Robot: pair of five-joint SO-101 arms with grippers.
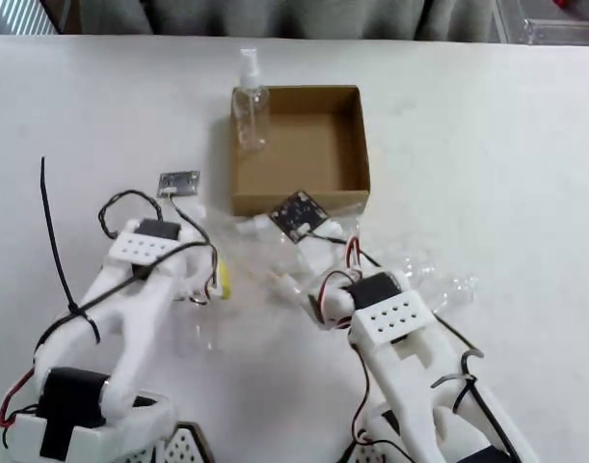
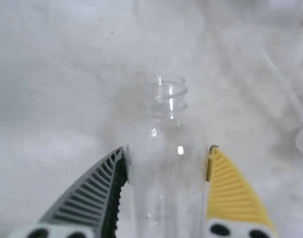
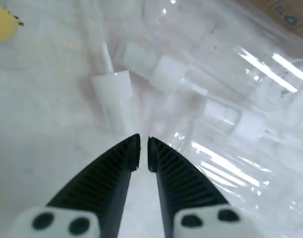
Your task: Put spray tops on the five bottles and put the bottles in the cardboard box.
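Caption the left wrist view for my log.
Left gripper clamped on an uncapped clear bottle, its threaded neck bare.

Left claw (image 2: 166,152) clamped around an uncapped bottle (image 2: 169,96), right claw (image 3: 144,148) low, jaws nearly together.

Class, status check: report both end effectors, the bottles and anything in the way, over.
Left end effector shut on open bottle, no top. Right end effector shut, empty, by loose spray top. Topped bottle standing in box. Loose bottles crowd the spray top.
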